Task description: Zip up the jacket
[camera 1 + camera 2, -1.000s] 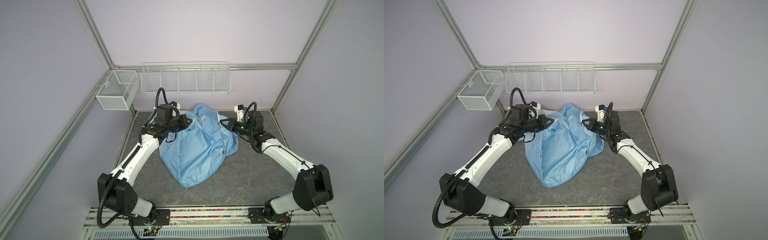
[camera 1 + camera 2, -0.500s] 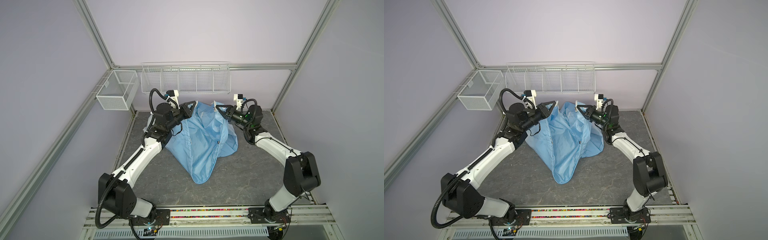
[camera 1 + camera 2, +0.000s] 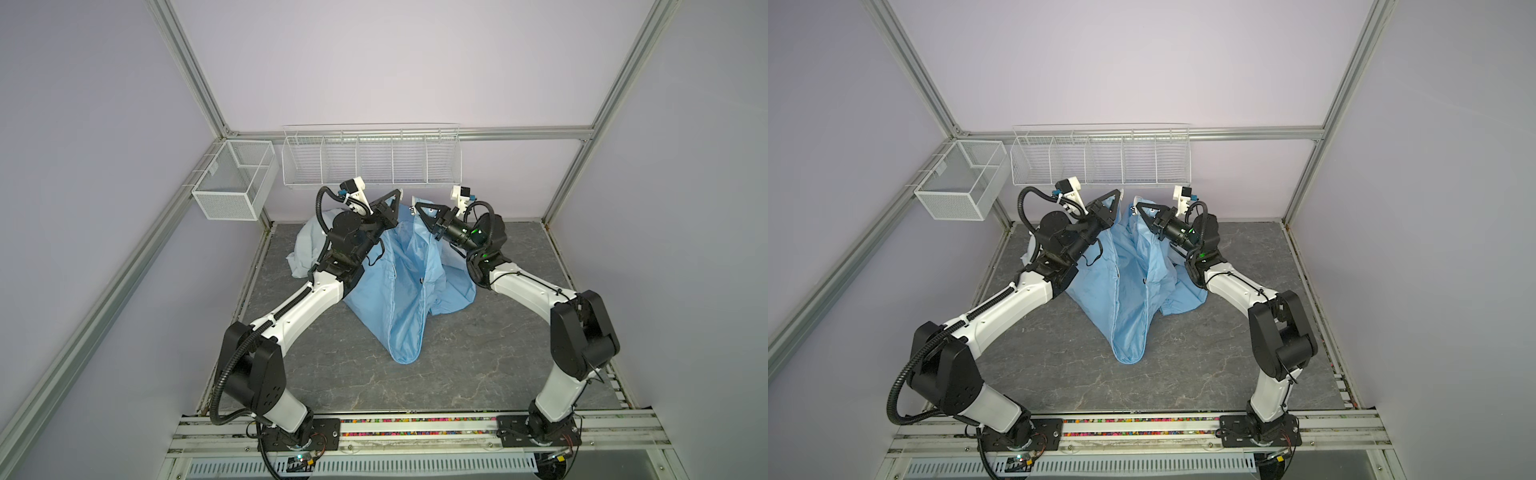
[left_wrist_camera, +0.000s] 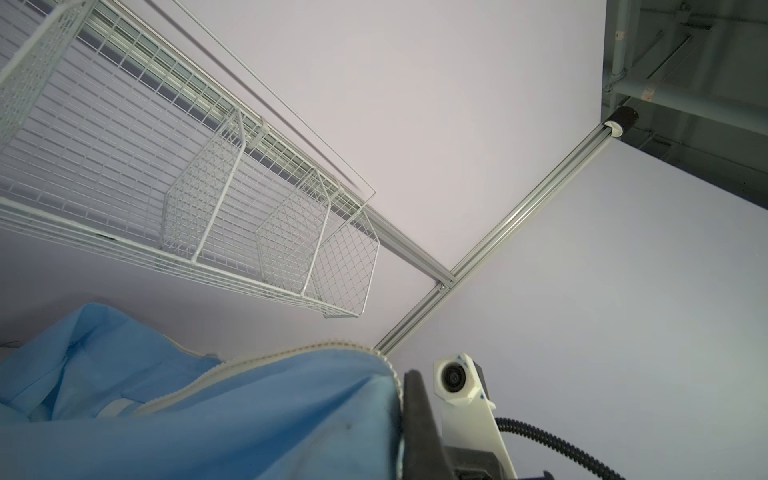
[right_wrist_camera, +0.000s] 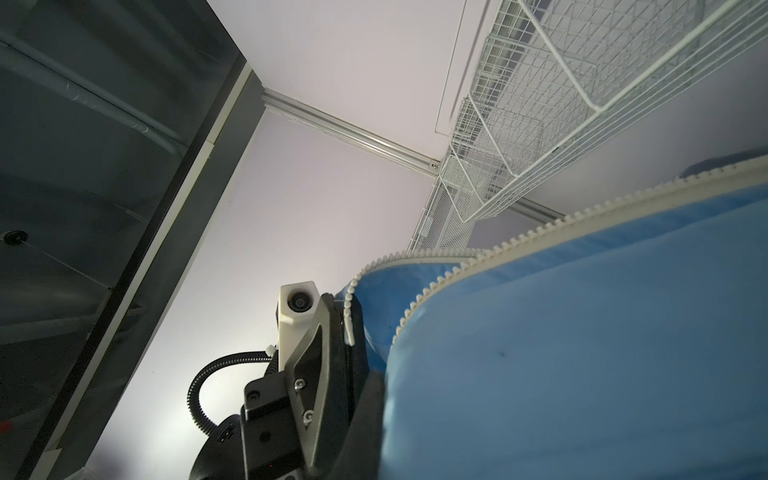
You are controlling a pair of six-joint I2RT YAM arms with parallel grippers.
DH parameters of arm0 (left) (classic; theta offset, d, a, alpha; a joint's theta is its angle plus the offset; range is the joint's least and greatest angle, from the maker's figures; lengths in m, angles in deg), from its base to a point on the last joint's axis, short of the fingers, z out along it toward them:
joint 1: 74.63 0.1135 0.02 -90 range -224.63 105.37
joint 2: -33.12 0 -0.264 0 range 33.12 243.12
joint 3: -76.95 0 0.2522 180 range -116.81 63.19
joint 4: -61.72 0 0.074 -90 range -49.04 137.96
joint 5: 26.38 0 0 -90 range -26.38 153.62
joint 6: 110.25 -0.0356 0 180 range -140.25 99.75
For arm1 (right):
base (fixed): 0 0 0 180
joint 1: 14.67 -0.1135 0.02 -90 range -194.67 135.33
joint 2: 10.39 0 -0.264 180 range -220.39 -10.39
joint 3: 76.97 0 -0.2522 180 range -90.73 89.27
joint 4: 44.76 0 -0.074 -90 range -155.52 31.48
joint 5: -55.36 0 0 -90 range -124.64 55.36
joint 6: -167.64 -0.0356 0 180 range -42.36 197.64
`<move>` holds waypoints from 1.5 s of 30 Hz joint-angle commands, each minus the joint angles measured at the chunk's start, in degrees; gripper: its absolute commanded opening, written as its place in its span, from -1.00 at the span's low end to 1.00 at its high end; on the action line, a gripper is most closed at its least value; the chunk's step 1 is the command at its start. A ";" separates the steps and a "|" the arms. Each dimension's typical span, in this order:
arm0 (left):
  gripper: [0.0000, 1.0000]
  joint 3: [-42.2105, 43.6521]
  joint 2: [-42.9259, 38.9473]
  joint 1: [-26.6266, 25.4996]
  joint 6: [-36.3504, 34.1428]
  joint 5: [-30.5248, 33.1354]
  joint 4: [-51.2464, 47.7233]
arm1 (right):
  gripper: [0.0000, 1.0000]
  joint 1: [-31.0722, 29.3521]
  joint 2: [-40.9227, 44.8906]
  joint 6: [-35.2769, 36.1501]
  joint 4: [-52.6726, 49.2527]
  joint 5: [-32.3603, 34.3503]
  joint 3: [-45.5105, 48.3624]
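jacket (image 3: 409, 291): thin cloth, matt, creased. zipper (image 5: 562, 220): white plastic teeth, slight sheen, on cloth tape. tabletop (image 3: 478, 374): grey stone-look, matt. wire rack (image 3: 374, 160), mesh basket (image 3: 230, 195): white-coated metal. frame post (image 3: 192, 75): bare aluminium, satin. arm shell (image 3: 299, 307): glossy white plastic. conduit (image 5: 192, 395): black ribbed plastic. wall panel (image 3: 374, 62): smooth, matt.

- jacket (image 3: 409, 299): pale far portion partly hidden behind left arm (image 3: 307, 303)
- left gripper (image 3: 398, 194), right gripper (image 3: 417, 206): fingertips pinching the cloth's edge
- zipper (image 5: 540, 232): cut off by the frame edge in right wrist view; its ends too small to tell in both top views
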 commanded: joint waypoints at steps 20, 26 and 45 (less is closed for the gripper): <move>-1.00 1.61 3.12 -1.19 8.69 1.57 15.18 | -0.87 -3.14 -1.68 -1.94 8.66 5.62 -4.51; -1.00 1.97 3.71 -1.20 11.17 1.79 17.53 | -0.87 -3.51 -1.75 -2.51 10.07 6.63 -4.36; -1.00 2.85 4.64 -1.20 15.94 0.65 21.64 | -0.87 -3.61 -2.52 -3.88 13.68 8.00 -4.82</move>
